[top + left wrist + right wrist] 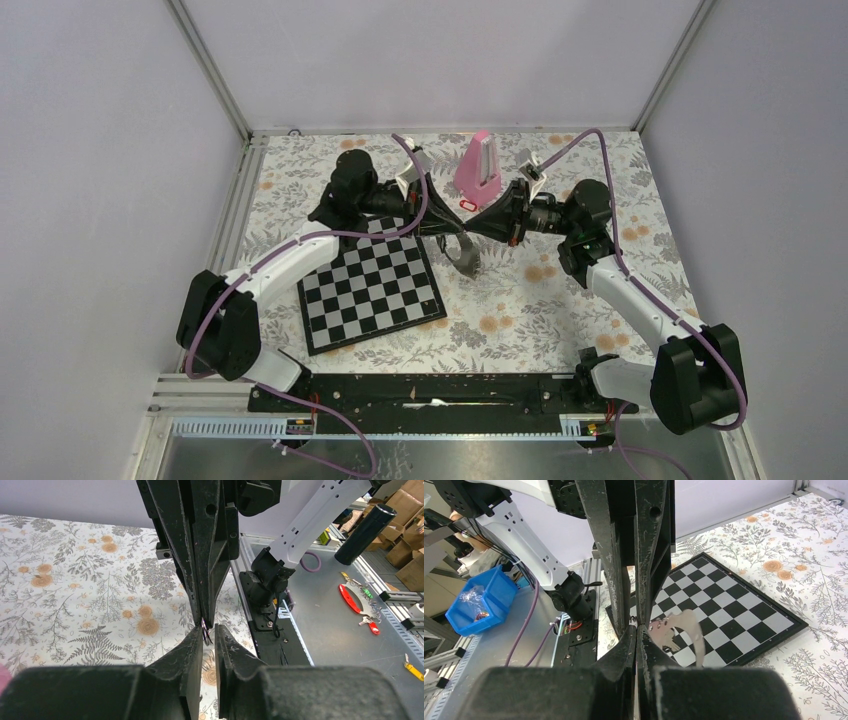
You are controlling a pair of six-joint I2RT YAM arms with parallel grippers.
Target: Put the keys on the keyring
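Starting at the right gripper (636, 628), Mia: how do its jaws stand?

Pressed flat together, Tom, with no gap between them. The keyring (688, 624), a pale see-through loop, springs out of that seam, so it is pinched there.

And the left gripper (209, 630)?

Its tips meet the other pair head-on, almost touching. Its jaws stand narrowly apart, a slim slot and no more. A dark sliver (206, 635) sits in the slot against one finger. I cannot tell what it is, nor whether it is gripped.

Where does the loop go from the pinch?

In the overhead view it droops toward 6 o'clock from the meeting tips, over the flowered table (560, 300). Its low end is near the 3 o'clock edge of the chessboard (370, 290).

The keys?

One red key (467, 205) shows as a small red oval at 12 o'clock from the tips, at the foot of the pink metronome (478, 160). Whether it lies on the table or is held up in the air I cannot tell. The thin metal key I cannot pick out for sure.

And further out?

The metronome stands upright at 12 o'clock from the tips. The chessboard lies flat at 8 o'clock from them, skewed against the table's edges. Both arms reach in from the near edge and bend toward each other.
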